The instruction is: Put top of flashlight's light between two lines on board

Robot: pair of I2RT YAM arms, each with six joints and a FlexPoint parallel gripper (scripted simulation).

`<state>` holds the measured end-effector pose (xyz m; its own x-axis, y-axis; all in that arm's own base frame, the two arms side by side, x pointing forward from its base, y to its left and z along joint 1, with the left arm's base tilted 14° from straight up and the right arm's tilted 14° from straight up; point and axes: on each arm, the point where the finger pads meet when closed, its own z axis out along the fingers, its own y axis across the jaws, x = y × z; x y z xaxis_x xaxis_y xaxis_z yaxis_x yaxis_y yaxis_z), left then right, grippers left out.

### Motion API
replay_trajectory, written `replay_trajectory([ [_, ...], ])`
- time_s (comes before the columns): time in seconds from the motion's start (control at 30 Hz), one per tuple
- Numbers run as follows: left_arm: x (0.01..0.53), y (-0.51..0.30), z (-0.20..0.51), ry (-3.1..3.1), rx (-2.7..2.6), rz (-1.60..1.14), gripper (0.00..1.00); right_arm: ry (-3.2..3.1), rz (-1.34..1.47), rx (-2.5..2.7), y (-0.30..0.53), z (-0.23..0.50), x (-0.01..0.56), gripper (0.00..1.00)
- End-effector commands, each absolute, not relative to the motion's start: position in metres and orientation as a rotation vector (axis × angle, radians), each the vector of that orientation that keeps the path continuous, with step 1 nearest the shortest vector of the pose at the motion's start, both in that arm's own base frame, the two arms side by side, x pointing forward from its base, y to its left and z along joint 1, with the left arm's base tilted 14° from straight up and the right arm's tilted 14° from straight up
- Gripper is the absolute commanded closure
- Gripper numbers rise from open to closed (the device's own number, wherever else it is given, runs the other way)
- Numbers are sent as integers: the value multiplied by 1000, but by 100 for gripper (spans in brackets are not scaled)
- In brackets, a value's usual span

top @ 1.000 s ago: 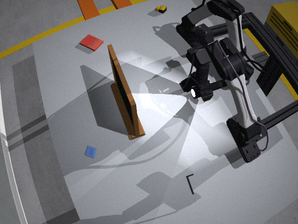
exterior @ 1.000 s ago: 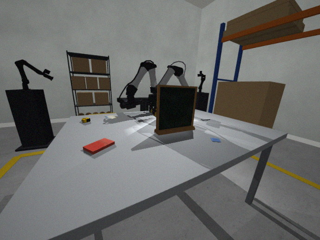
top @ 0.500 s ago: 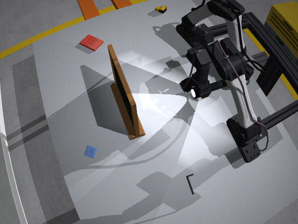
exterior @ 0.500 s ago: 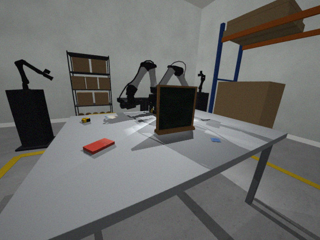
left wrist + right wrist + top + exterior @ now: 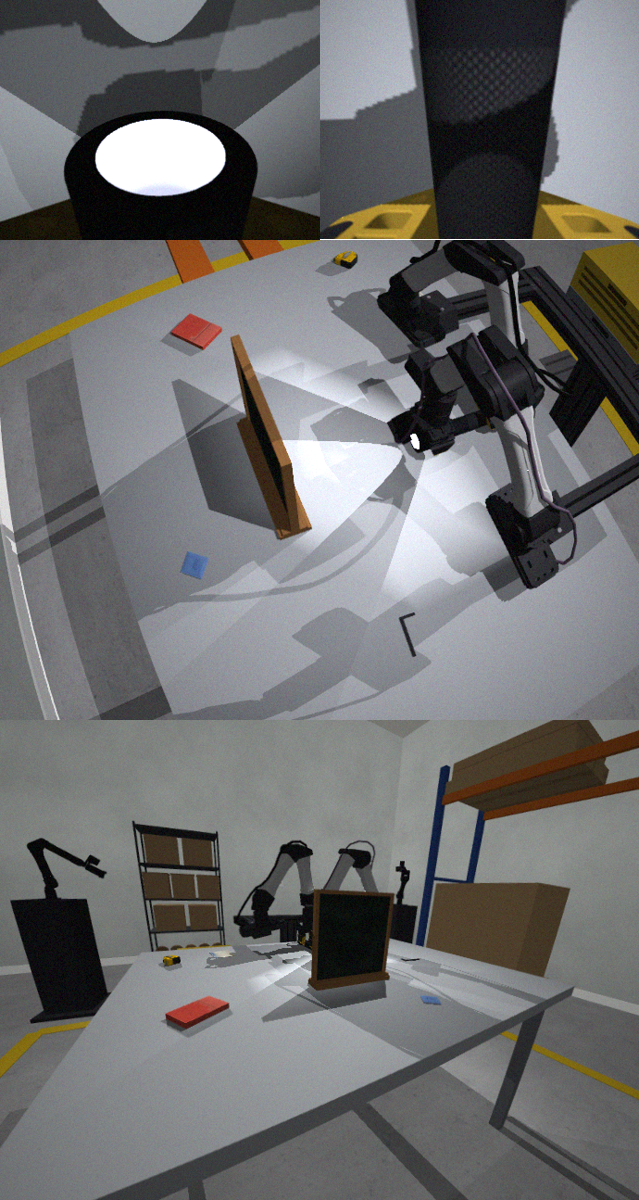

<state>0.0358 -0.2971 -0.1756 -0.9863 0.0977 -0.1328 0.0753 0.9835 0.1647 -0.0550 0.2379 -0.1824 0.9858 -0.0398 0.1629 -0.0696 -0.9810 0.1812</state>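
We're looking at a pale grey table (image 5: 231,663) (image 5: 231,1071) in a warehouse-type room, and going left to right from the top view we're seeing a small blue square (image 5: 194,564) (image 5: 430,1000) lying flat, with a red block (image 5: 196,331) (image 5: 197,1012) further up the picture, also flat. Next we're getting to the wood-framed board (image 5: 286,462) (image 5: 352,937), which is standing upright on its foot with light spilling around it. We're not seeing the side that faces the arms, so we can't tell where the light's top is sitting against the two lines. After that we're spotting a yellow and black tape measure (image 5: 345,259) (image 5: 171,960) near the far edge, then a thin black L-shaped piece (image 5: 407,635) (image 5: 411,959) lower down. Further right, the flashlight (image 5: 415,441) (image 5: 160,158) (image 5: 492,93) is glowing, held up off the table and pointing toward the board. We're having the left gripper (image 5: 420,435) (image 5: 162,203) clasp its head, fingers fairly wide on both sides, while the right gripper (image 5: 489,423) (image 5: 485,199) is pinching the body further back between its yellow fingers.
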Motion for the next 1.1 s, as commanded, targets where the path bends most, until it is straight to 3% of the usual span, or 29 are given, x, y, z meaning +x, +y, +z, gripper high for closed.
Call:
replay_trajectory([
  [0.0,40,-303,-166,2989,127,180,50,-131,257,2915,231,-185,-49,70],
  [0.2,39,-314,-166,3006,140,-12,50,-132,251,2914,231,-185,-50,70],
  [0.23,38,-298,-170,2983,152,119,0,-132,251,2914,231,-185,-50,70],
  [0.6,36,-298,-172,2993,156,125,0,-132,250,2914,231,-185,-50,70],
  [1.07,23,-317,-119,3005,159,61,0,-132,250,2914,231,-185,-50,70],
])
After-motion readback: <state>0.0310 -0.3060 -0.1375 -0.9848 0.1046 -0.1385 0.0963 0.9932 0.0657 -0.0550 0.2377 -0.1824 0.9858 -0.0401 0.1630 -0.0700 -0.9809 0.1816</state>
